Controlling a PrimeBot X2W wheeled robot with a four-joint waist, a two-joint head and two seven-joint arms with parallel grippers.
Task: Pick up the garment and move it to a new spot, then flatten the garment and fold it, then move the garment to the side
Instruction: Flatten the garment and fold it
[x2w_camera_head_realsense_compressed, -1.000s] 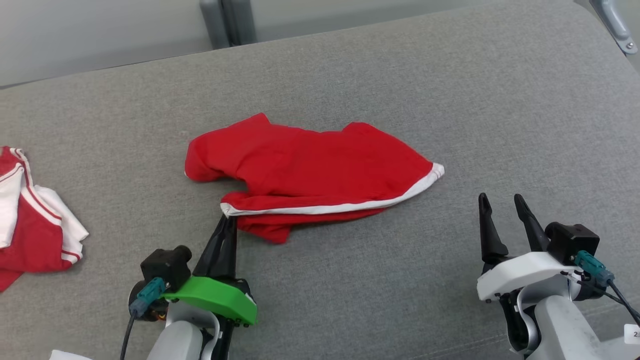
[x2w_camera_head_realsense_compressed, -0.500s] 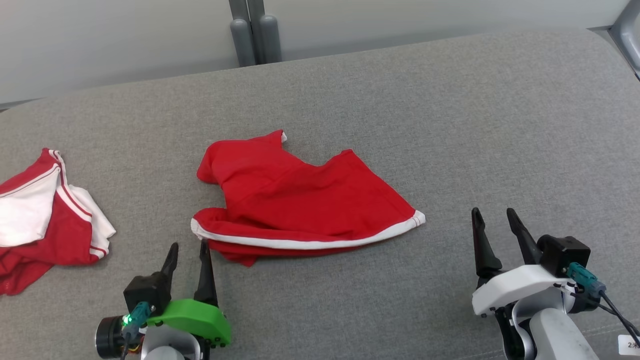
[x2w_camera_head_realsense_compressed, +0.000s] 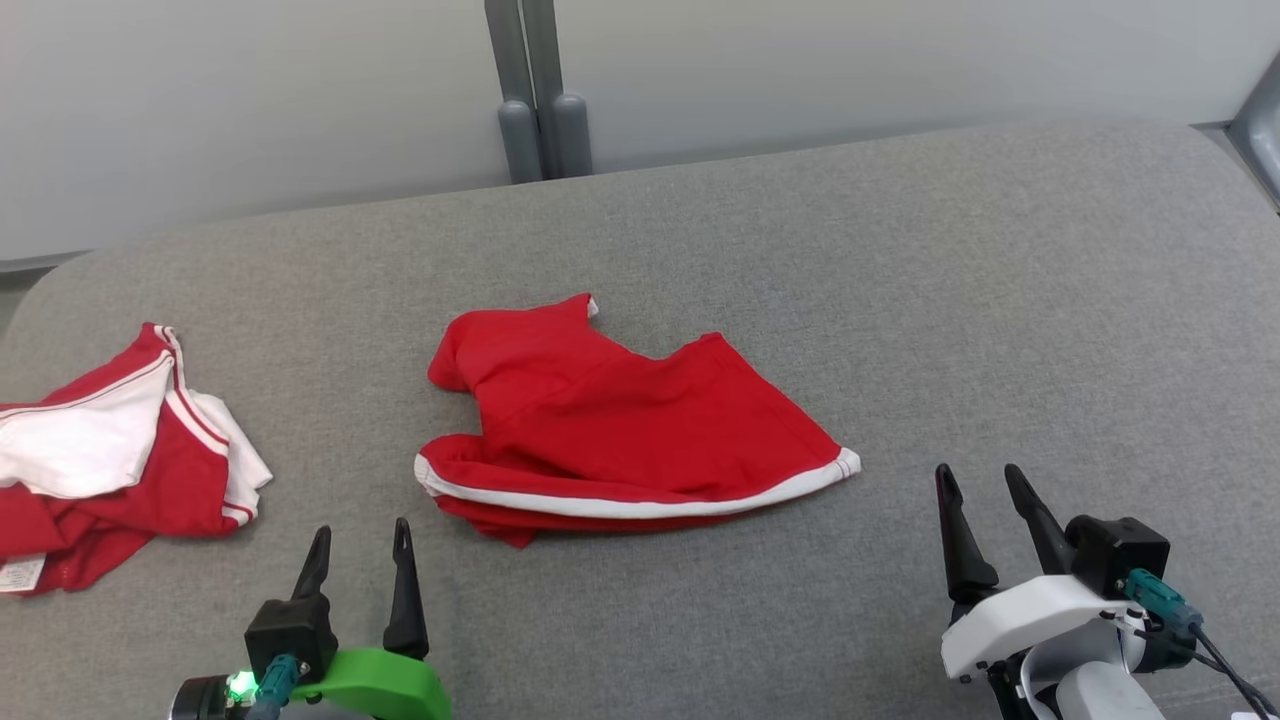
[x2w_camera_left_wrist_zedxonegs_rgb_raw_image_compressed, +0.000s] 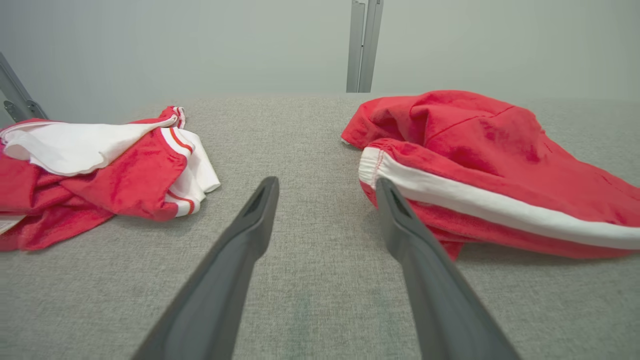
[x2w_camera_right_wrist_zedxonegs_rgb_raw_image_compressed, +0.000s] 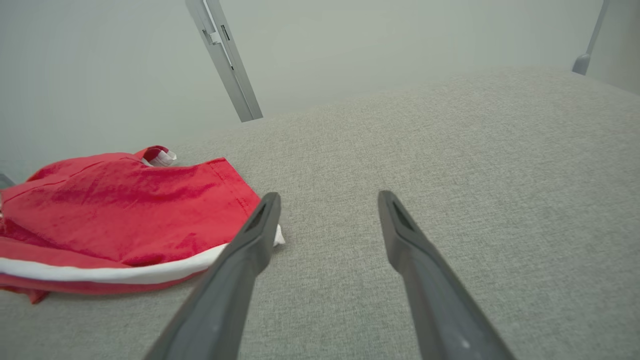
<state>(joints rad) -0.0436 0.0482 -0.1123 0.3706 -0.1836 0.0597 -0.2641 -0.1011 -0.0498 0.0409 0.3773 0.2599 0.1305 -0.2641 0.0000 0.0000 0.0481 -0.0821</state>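
While garment (x2w_camera_head_realsense_compressed: 620, 430) lies centred, cushion (x2w_camera_head_realsense_compressed: 1000, 300) bare toward right edge.

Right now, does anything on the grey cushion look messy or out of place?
Yes. The red garment in the middle lies rumpled, not flat: its white-striped hem is doubled over a layer poking out beneath. A red-and-white garment at the left is bunched in a heap. The left claw and right claw stand open, off the cloth.

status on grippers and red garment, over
Left gripper open, empty. Right gripper open, empty. Red garment rumpled on grey surface, free. Second garment at left, apart.
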